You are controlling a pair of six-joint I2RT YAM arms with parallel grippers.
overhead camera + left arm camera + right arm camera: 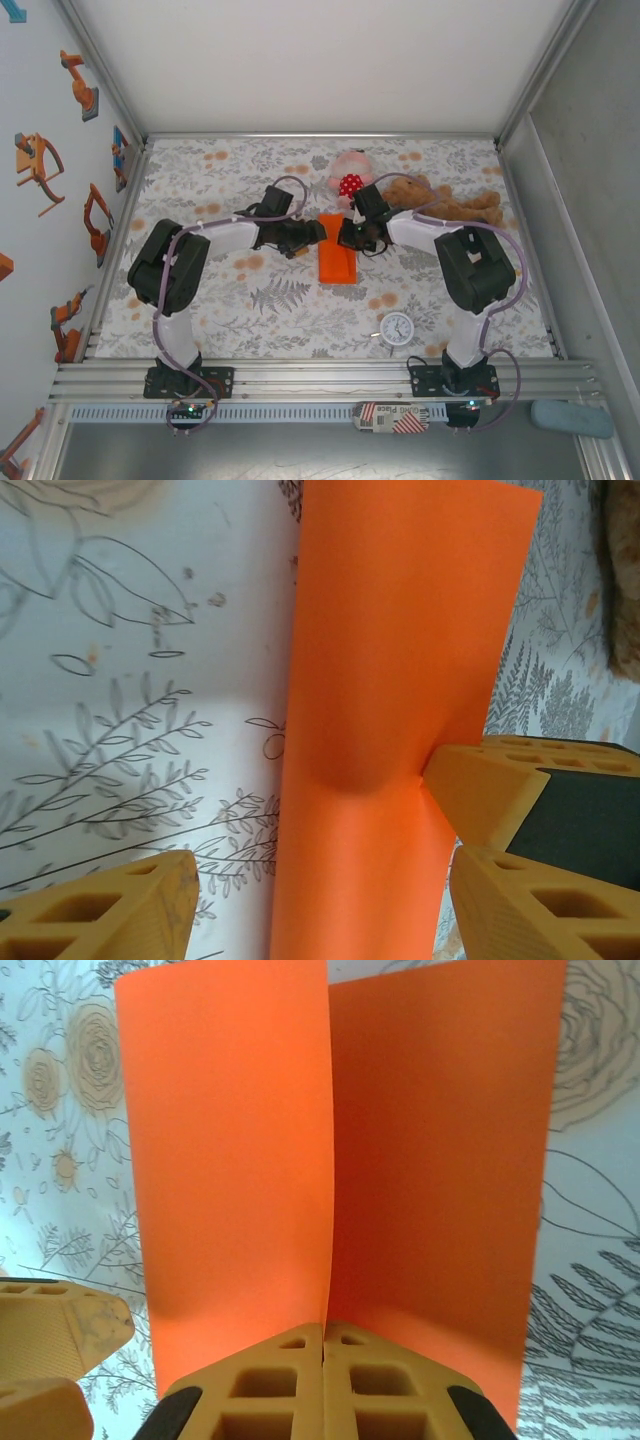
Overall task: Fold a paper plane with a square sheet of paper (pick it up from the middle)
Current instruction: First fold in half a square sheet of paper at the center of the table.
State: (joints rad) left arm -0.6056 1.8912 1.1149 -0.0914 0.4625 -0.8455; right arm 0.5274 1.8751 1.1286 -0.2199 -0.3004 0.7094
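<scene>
The square sheet of paper [337, 264] is bright orange and lies mid-table, its left side folded over. My right gripper [323, 1332] is shut on the free edge of that flap, and one layer of the paper [230, 1140] lies over the other. In the top view the right gripper [346, 238] meets the sheet's far end. My left gripper [322, 880] is open and straddles the paper [390, 640], its fingers [110, 905] standing apart from the sheet. It faces the right gripper from the left [320, 232]. No paper plane shape shows.
A pink plush with a red-and-white spotted patch [350, 176] and a brown teddy bear [452, 204] lie just behind the grippers. A small white clock [397, 328] sits near the front right. The floral cloth [230, 300] covers the table.
</scene>
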